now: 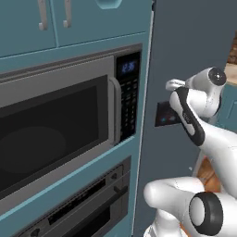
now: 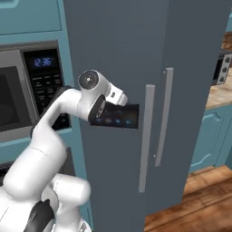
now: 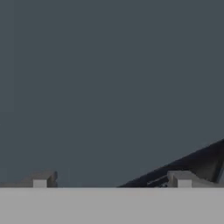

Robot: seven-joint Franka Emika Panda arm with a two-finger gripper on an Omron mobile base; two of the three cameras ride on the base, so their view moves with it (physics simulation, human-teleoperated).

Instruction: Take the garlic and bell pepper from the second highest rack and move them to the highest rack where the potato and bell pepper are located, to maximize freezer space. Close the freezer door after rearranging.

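The gripper sits right up against the grey freezer door, which looks slightly ajar, likely pushing it. Its 2 jaws are apart, holding nothing.

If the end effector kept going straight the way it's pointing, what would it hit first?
Most likely the dark grey fridge door, which fills the hand view ahead of the end effector. How near is hard to judge.

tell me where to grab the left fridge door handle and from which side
Grip the left door handle around its middle, coming straight at the door front with the fingers either side of the bar. It is a tall, thin vertical bar, so a horizontal pinch should fit. The gripper faces the door, fingertips apart.
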